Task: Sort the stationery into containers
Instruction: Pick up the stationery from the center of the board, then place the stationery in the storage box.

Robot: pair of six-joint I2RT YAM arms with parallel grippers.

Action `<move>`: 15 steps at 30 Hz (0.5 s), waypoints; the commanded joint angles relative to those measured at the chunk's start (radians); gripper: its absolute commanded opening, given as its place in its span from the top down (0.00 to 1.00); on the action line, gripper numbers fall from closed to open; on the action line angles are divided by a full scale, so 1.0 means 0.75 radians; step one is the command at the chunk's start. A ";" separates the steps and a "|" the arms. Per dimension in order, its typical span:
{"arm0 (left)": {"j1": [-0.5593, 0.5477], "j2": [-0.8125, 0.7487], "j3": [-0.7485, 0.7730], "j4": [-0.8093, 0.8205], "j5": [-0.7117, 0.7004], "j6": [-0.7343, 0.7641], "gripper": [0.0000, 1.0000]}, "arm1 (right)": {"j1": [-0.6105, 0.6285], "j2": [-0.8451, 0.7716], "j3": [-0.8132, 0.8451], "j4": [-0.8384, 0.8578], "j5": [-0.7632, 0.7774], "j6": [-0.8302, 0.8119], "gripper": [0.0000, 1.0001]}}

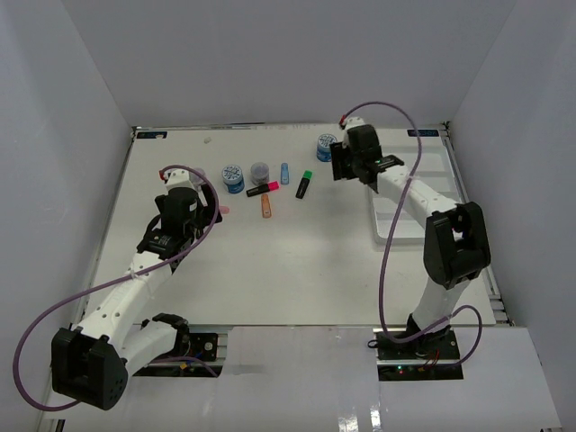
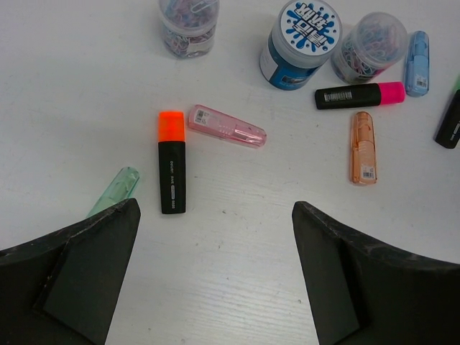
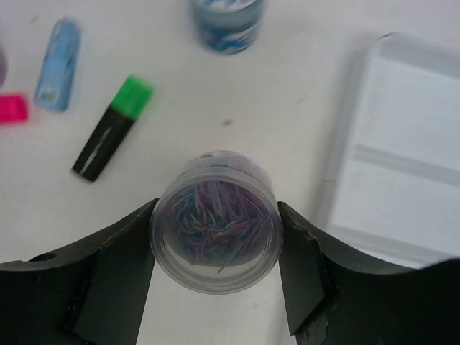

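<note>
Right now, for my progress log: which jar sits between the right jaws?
The clear jar full of paper clips, pinched on both sides. The blue-patterned jar stands free beyond it.

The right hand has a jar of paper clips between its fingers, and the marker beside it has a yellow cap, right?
No, the marker has a green cap, as the right wrist view shows. The right gripper does have the jar between its fingers.

At the right of the worktop (image 1: 270, 270), the tray (image 1: 432, 171). Just left of it, between and touching both fingers of the right claw (image 3: 215, 223), a clip jar (image 3: 215, 233); farther off, a patterned jar (image 3: 227, 21). Left again, mid-worktop toward the far edge, scattered highlighters (image 1: 304, 184) and two more jars (image 1: 233, 177).
</note>
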 commanded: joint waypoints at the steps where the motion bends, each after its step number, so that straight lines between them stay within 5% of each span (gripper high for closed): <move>1: 0.005 -0.024 0.014 0.024 0.024 0.014 0.02 | -0.225 0.005 0.204 -0.031 0.004 -0.046 0.55; 15: 0.005 0.019 0.024 0.000 0.061 0.018 0.02 | -0.724 0.451 0.679 -0.072 -0.074 -0.061 0.51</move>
